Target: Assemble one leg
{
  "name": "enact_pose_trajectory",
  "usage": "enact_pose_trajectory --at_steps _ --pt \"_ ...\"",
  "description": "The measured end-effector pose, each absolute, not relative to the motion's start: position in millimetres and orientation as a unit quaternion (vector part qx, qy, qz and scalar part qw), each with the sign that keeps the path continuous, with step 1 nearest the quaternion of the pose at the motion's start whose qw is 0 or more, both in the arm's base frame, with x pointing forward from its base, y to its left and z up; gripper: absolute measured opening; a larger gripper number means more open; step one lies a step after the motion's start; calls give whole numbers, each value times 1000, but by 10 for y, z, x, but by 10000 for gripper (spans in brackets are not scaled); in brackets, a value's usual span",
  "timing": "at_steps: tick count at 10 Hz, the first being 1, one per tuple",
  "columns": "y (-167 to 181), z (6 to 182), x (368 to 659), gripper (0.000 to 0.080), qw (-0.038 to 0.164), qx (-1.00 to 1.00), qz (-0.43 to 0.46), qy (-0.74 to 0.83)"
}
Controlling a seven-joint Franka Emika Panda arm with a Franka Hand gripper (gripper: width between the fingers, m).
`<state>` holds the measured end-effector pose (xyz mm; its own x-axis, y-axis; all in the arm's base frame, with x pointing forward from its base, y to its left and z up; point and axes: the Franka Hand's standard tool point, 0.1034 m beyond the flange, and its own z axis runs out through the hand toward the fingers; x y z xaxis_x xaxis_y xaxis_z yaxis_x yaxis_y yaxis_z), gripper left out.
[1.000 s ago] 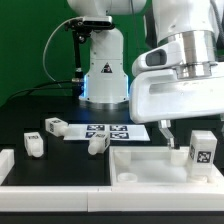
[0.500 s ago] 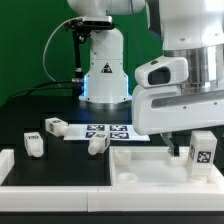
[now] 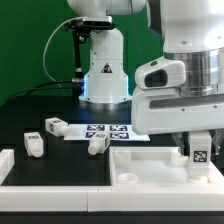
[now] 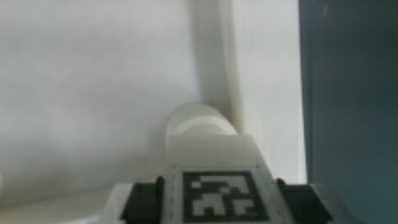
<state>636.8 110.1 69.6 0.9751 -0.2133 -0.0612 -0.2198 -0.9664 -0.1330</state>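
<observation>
My gripper (image 3: 198, 152) is closing on a white leg (image 3: 199, 154) with a black-and-white tag, which stands upright in the far right corner of the large white tray-like tabletop (image 3: 150, 166). In the wrist view the leg (image 4: 214, 165) stands between my dark fingers (image 4: 139, 200), its rounded end pointing at the tabletop's inner corner (image 4: 107, 90). Three more legs lie on the black table: one (image 3: 54, 125) at the back, one (image 3: 34, 144) at the exterior view's left, one (image 3: 97, 143) beside the tabletop.
The marker board (image 3: 105, 131) lies flat behind the tabletop. The robot base (image 3: 103, 65) stands at the back. A white bracket (image 3: 6, 160) sits at the exterior view's left front edge. A green wall is behind.
My gripper has moved down around the leg standing in the tabletop's right corner. The loose legs have not moved.
</observation>
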Motion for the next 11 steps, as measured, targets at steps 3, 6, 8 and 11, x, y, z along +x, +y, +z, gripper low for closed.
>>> enact_pose_trajectory --at_steps 3,6,8,11 --pt "1192 608 6263 276 59 -958 22 278" --pt "1224 606 6320 274 65 -857 35 509" --pt "1189 615 6371 274 74 -822 41 562" --pt "1204 613 6366 349 72 -846 36 527"
